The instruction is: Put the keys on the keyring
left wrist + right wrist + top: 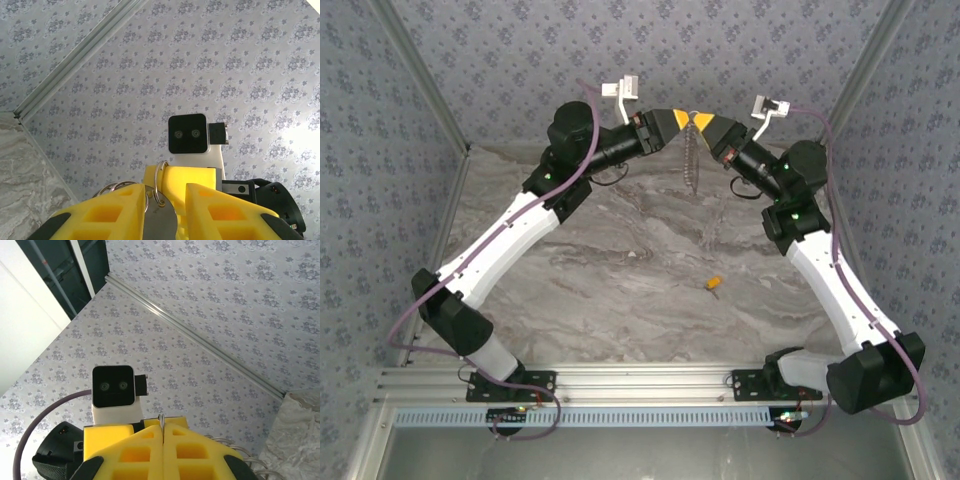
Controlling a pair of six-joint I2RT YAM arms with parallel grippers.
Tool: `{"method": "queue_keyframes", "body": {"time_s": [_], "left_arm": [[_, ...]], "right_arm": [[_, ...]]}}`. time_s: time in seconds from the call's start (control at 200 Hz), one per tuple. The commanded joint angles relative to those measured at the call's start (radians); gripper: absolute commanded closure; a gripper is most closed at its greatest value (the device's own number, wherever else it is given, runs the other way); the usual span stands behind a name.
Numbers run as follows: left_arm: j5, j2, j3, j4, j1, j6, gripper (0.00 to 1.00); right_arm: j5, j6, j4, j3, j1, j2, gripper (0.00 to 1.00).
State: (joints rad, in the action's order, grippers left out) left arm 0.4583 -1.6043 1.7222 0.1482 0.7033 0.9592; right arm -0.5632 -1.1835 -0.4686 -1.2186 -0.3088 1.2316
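Keyring (692,150) pinched in right hand (702,122), left hand part open around it; key (715,284) on table (620,260).

A grey veined marble worktop (620,270) fills the floor of the cell. Walls of grey-blue wallpaper with a small floral print (500,50) rise on 3 sides. 2 silvery aluminium corner strips (420,85) run up where the walls meet, the second at the right (865,65). A ribbed aluminium rail (640,380) lies across the near edge, with a pale blue perforated strip (640,416) just beside it. From the right wrist, a white panel (25,315) stands next to a dark opening (65,270) beyond the wallpaper.
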Motion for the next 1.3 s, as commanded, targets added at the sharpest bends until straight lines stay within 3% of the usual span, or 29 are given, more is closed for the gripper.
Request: {"method": "queue_keyframes", "body": {"time_s": [0.0,1.294], "left_arm": [[-0.009,0.027,0.002,0.067,0.002,0.010,0.73],[0.000,0.017,-0.044,0.090,0.006,0.012,0.79]], "right_arm": [[0.015,-0.011,-0.051,-0.041,-0.009,0.005,1.00],[0.026,-0.015,-0.061,-0.030,-0.027,0.022,1.00]]}}
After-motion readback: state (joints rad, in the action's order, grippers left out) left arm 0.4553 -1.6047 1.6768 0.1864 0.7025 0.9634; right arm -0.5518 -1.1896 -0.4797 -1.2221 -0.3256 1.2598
